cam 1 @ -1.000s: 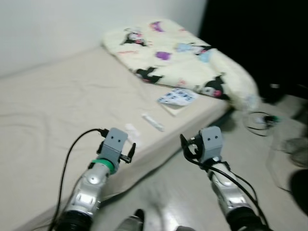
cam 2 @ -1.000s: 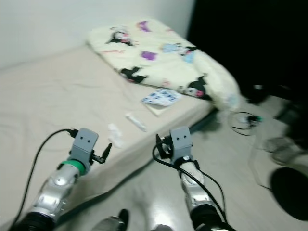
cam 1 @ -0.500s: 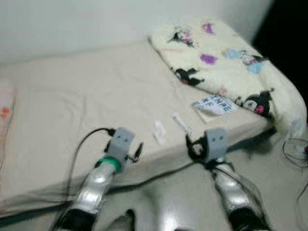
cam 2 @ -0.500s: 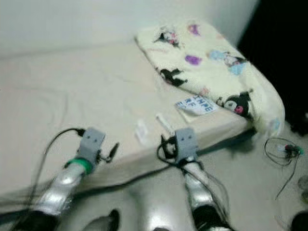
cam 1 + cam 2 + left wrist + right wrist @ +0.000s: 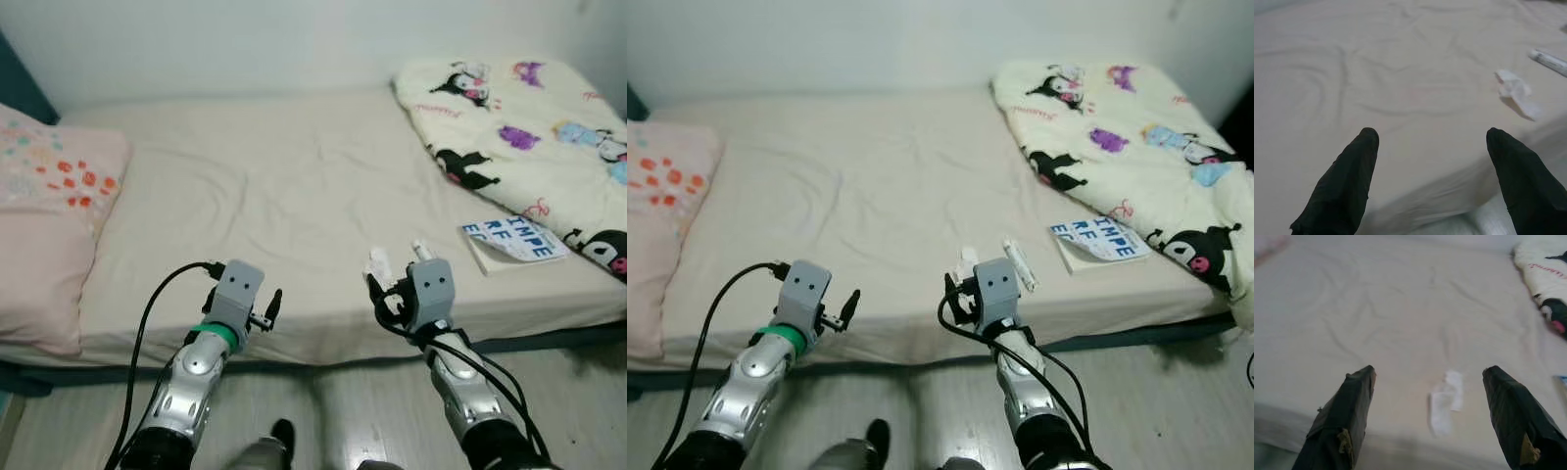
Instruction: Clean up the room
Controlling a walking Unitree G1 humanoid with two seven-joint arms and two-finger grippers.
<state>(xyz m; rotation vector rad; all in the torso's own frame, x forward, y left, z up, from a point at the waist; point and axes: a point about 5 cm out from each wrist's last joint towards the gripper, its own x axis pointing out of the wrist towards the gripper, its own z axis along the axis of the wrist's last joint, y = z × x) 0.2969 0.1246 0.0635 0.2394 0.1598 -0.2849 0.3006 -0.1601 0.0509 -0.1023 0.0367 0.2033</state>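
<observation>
Both grippers held empty above the near edge of a bed, small litter on the sheet ahead.
Bed [image 5: 274,186]: beige sheet, soft, lightly wrinkled. Crumpled white tissue [image 5: 1445,400], thin and limp, lies near the bed's front edge, just ahead of the right gripper [image 5: 1435,418]; fingers [image 5: 1347,416] spread wide, holding nothing. Slim white tube [image 5: 1018,264] lies just beside the tissue, toward the blanket. Flat booklet [image 5: 512,240] with blue lettering rests by the cream fleece blanket [image 5: 529,127], cartoon-printed, puffy, bunched on the robot's right. Pink flowered pillow [image 5: 44,215] on the left. Left gripper [image 5: 1432,183] over bare sheet, black fingers wide apart, empty. Pale wood floor [image 5: 343,411] below.
</observation>
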